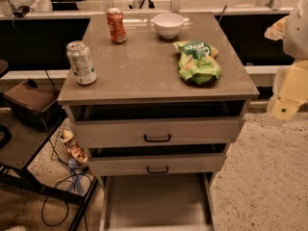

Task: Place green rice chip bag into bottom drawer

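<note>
Where the cabinet (211, 177) meets the floor, the bottom drawer (156, 201) stands pulled out toward the camera. Its plain beige-grey floor and low thin side walls are in view.

Above it on the cabinet front sits the middle drawer (192, 163), with a black bar handle (157, 169) at its centre. The top drawer (202, 131) sits above that and carries a matching handle (157, 138). A dark gap shows over each of these two fronts.

Low at the cabinet's left side hangs a wire basket (62, 150) with a printed packet in it, and dark cables lie on the floor below.

The tool (285, 102) is off the cabinet's right side, well above the level of its top and apart from the cabinet. It appears as a pale yellow shape at the edge of the view. Whether it is open or closed cannot be told, and it touches none of the things on the cabinet.

The surface (144, 66) forms the cabinet's top. At its front left corner stands an upright silver-green can (82, 62). The green rice chip bag (198, 61) lies flat on the right half of the cabinet's top, crinkled, with its lettered end pointing to the back. It is outside the bottom drawer and well apart from the tool.

Toward the back of the cabinet's top, an orange can (116, 25) stands upright left of centre. A white bowl (168, 25) sits near it, just behind the bag.
</note>
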Tool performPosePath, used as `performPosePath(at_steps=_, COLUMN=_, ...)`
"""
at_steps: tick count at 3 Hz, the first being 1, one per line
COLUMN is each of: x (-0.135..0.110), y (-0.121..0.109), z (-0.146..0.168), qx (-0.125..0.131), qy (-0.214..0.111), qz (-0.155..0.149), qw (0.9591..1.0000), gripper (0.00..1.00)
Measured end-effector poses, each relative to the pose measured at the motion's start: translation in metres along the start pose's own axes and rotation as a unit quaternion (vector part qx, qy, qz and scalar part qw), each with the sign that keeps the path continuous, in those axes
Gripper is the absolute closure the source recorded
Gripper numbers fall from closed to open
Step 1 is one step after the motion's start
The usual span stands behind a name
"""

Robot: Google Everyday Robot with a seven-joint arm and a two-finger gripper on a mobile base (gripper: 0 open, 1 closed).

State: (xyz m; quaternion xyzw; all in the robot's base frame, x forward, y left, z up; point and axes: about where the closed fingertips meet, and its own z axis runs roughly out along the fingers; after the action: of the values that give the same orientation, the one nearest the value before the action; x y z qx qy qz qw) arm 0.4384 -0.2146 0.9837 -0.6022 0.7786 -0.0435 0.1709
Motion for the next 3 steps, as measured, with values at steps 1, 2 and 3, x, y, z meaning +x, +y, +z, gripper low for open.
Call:
performPosePath(at_steps=1, x=0.000, y=0.000, z=0.000, qx=0.000, qy=0.000, qz=0.000, qw=1.0000, gripper=0.00)
performPosePath(at_steps=2, x=0.000, y=-0.010, z=-0.002, qx=0.014, qy=-0.015, qz=0.013, qw=0.9997, gripper=0.00)
performPosePath(at_steps=3, x=0.008, y=-0.041, z=-0.003, qx=0.044, qy=-0.068, qz=0.087, qw=0.9928, gripper=0.00)
